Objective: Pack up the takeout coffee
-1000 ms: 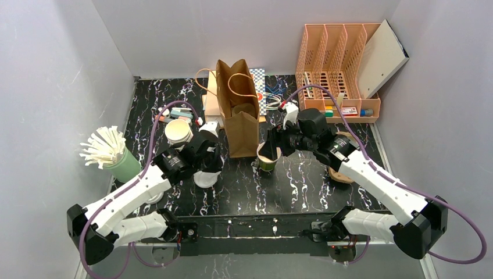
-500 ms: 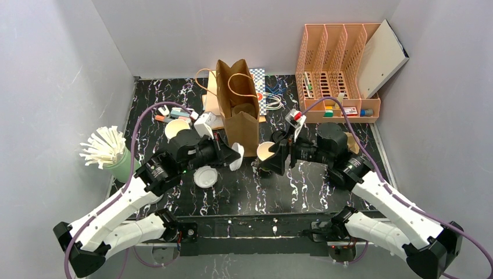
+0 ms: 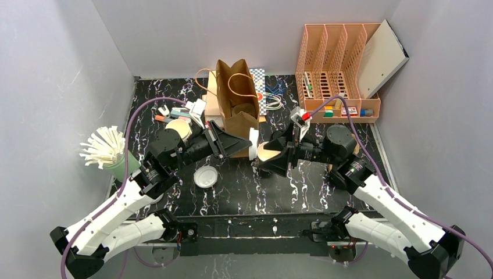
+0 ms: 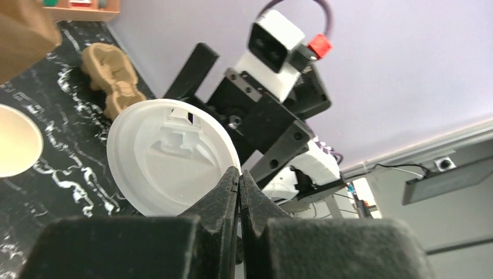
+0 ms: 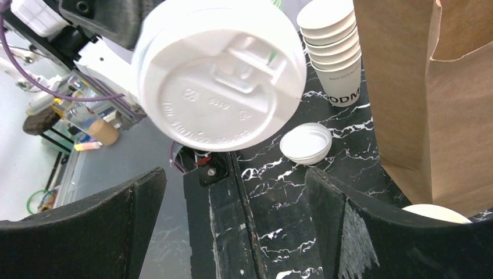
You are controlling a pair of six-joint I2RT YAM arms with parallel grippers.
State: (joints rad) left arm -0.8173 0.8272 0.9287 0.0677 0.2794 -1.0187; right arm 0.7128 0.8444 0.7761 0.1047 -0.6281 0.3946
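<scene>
My left gripper (image 3: 246, 143) (image 4: 239, 174) is shut on the rim of a round white sip lid (image 3: 253, 144) (image 4: 171, 157) (image 5: 221, 75) and holds it on edge in the air, right of the brown bag's foot. Just beyond the lid a green-sided paper cup (image 3: 267, 154) of the takeout coffee stands open-topped, its cream inside showing (image 4: 14, 139). My right gripper (image 3: 278, 159) (image 5: 232, 174) faces the lid with its jaws wide open and empty. The cup's rim (image 5: 436, 214) peeks out past the right finger, outside the gap.
An upright brown paper bag (image 3: 238, 110) stands behind the cup. A stack of lidless cream cups (image 3: 177, 129) (image 5: 334, 46) and a loose white lid (image 3: 205, 176) (image 5: 306, 142) are at the left. A green pot of white sticks (image 3: 110, 152), a peach file rack (image 3: 337, 64) and a pulp carrier (image 4: 113, 72) stand around.
My left arm lifted the white lid off the table and carried it right, up to the cup. My right gripper opened fully and drew back a little from the cup.
</scene>
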